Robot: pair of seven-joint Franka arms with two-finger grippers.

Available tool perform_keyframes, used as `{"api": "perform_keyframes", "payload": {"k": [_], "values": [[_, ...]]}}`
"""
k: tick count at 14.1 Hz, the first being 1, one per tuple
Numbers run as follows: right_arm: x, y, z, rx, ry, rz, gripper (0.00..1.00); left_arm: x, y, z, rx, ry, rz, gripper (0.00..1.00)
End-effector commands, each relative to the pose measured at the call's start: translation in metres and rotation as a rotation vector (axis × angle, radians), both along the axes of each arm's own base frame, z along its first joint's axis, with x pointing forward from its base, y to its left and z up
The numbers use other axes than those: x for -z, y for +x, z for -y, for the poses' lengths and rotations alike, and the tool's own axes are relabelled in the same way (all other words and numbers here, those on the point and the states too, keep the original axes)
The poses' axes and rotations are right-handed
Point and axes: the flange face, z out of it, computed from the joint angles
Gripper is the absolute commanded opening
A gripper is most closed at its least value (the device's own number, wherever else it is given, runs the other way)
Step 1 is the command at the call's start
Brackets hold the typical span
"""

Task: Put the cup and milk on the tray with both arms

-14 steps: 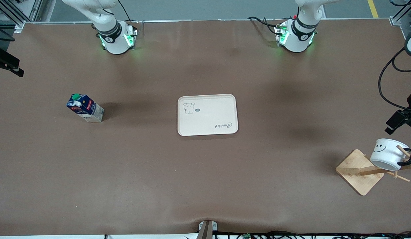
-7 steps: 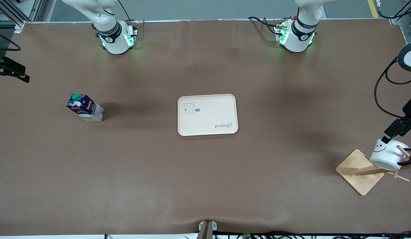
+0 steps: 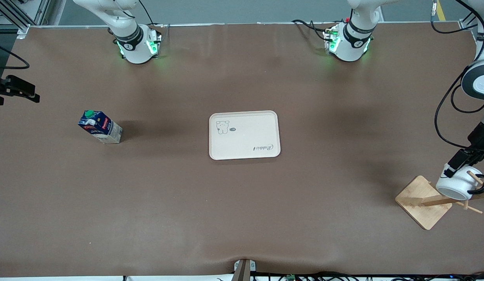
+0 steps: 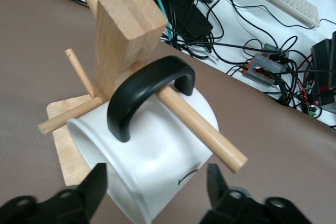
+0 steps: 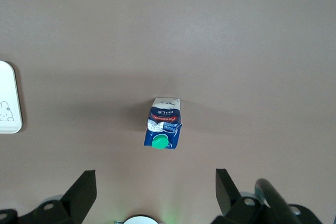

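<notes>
The white cup [image 3: 456,185] hangs by its black handle on a peg of a wooden rack at the left arm's end of the table. My left gripper [image 3: 454,164] is open just above it. In the left wrist view my left gripper [image 4: 156,184] has one finger on each side of the cup's body [image 4: 157,156], apart from it. The milk [image 3: 100,127] stands on the table toward the right arm's end. My right gripper [image 3: 29,93] hangs open and empty in the air near that end. The right wrist view shows the milk [image 5: 164,123] well below my right gripper [image 5: 155,187]. The cream tray [image 3: 244,135] lies empty mid-table.
The rack's square wooden base [image 3: 421,203] sits near the table's edge, with its post [image 4: 126,30] and pegs [image 4: 199,129] sticking out around the cup. Cables and electronics [image 4: 262,66] lie off the table beside the rack.
My left gripper has come down from above the rack onto the cup and now hides its smiley face. My right gripper has drifted a little toward the milk.
</notes>
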Motion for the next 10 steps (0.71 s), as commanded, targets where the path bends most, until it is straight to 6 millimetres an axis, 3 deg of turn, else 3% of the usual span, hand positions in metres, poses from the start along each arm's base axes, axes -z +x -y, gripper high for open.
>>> {"api": "perform_keyframes", "payload": {"k": [1,4,7,10], "values": [[0.002,0.001,0.005,0.001,0.01,-0.005,1.0,-0.003,0.006,-0.002,0.01,-0.001,0.028,0.54],[0.007,0.004,0.009,0.002,0.009,-0.005,1.0,-0.004,0.006,0.003,0.028,0.005,0.032,0.25],[0.013,0.008,0.011,0.008,0.009,-0.013,1.0,-0.017,0.006,0.01,0.044,0.009,0.049,0.14],[0.033,0.02,0.013,0.01,0.011,-0.039,1.0,-0.03,0.006,0.024,0.075,0.005,0.056,0.01]]}}
